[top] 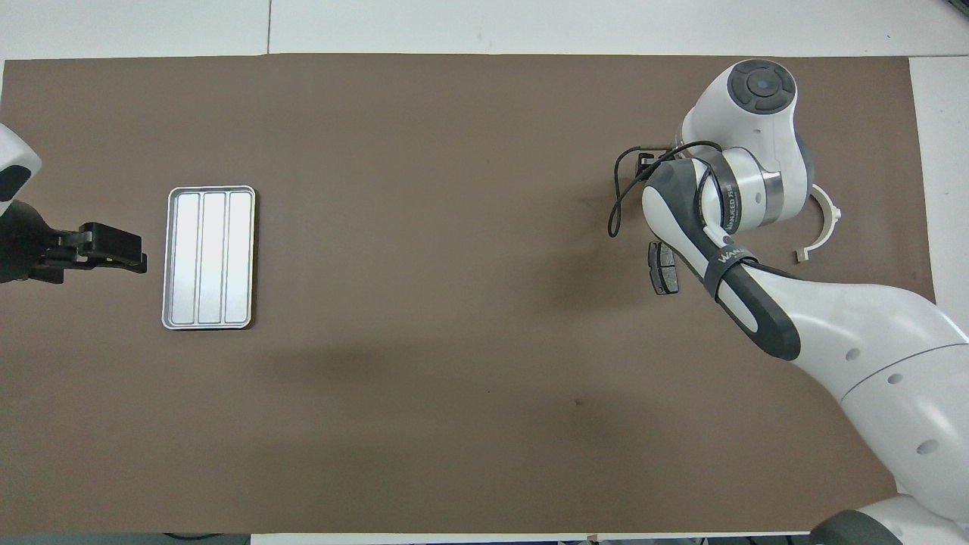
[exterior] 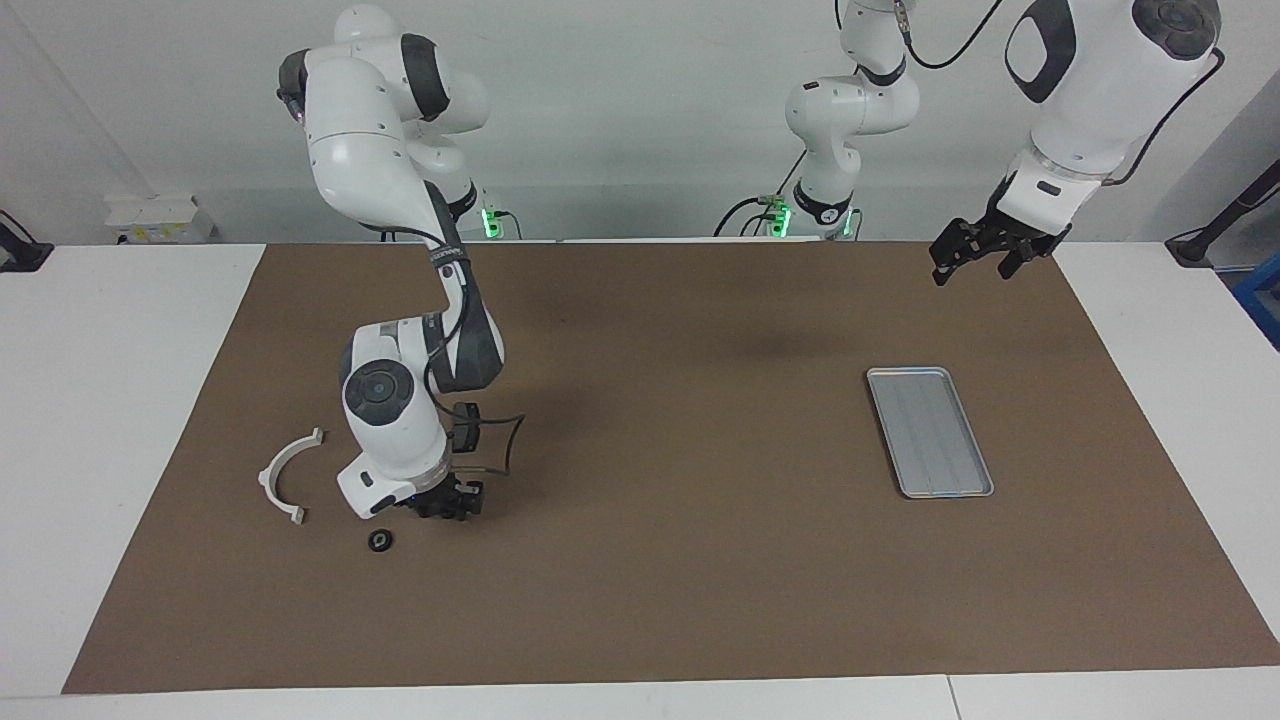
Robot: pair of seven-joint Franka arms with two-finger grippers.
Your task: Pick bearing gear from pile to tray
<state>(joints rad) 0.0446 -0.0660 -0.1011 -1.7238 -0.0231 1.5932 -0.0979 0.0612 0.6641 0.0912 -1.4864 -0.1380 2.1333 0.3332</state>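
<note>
My right gripper (exterior: 447, 502) is down at the brown mat in the pile, beside a small black round bearing gear (exterior: 379, 541) that lies loose on the mat. Whatever sits under the gripper is hidden. In the overhead view the right arm's wrist covers the gripper. The white plastic arc (exterior: 290, 476) (top: 824, 225) lies toward the right arm's end of the table. A dark grey brake pad (top: 663, 269) lies next to the right arm's forearm. The silver ribbed tray (exterior: 930, 432) (top: 209, 257) holds nothing. My left gripper (exterior: 975, 258) (top: 106, 250) waits open in the air near the tray.
A brown mat (exterior: 680, 600) covers most of the white table. A black cable (top: 617, 204) loops out from the right wrist. A third white arm (exterior: 850, 110) stands at the robots' end of the table.
</note>
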